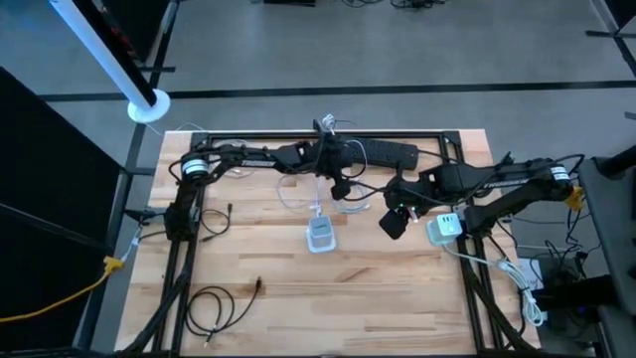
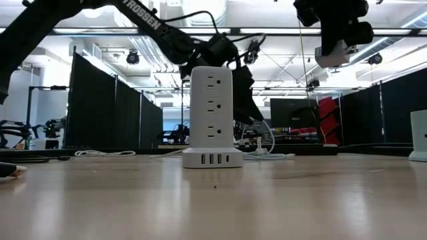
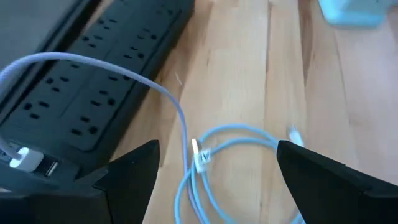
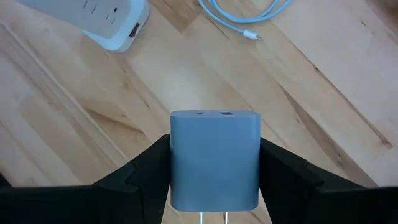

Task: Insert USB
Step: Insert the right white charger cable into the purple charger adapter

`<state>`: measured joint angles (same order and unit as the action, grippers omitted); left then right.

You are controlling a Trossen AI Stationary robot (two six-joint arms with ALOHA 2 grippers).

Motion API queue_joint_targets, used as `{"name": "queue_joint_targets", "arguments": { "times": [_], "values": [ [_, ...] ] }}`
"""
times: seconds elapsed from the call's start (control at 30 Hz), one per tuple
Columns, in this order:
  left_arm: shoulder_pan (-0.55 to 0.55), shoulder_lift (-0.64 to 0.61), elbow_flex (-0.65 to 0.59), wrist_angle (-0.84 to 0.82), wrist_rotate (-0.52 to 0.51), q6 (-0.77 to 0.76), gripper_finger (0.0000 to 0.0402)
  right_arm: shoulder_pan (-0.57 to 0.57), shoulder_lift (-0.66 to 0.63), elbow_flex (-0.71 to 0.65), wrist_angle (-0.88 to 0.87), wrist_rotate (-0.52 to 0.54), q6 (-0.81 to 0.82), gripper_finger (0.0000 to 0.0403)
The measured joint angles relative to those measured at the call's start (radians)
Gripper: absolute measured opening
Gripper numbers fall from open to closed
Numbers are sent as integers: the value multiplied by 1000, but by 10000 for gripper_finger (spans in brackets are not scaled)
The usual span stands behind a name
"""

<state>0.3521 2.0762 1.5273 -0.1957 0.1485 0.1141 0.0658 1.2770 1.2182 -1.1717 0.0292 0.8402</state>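
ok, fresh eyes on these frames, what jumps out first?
The white tower power strip stands upright mid-table, dominating the low view. The right gripper holds a blue-grey charger block above the bare wood. The left gripper hangs open over a coiled light-blue cable beside a black power strip.

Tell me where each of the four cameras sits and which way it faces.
High: overhead, straight down on the wooden table; both arms show.
Low: table height, facing the power tower; arms enter from above.
Left wrist: over the light-blue cable and black power strip, open left gripper.
Right wrist: right gripper clamping the charger block.
Shared: tower, cable.
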Motion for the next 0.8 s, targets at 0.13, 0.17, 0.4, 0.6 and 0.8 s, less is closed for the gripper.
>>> {"name": "queue_joint_targets", "arguments": {
  "times": [0.13,0.17,0.4,0.6,0.8],
  "values": [
    [31,0,80,-131,64,116,313,6,-2,0,1,0,0,190],
    [42,0,86,-136,86,120,313,7,-2,0,2,0,0,190],
    [71,0,79,-251,77,187,313,32,-2,0,2,0,32,190],
    [68,1,29,-245,-13,272,313,57,-2,0,1,-1,62,190],
    [81,1,-21,-210,-35,270,313,80,-2,0,2,23,104,190]
  ]
}}
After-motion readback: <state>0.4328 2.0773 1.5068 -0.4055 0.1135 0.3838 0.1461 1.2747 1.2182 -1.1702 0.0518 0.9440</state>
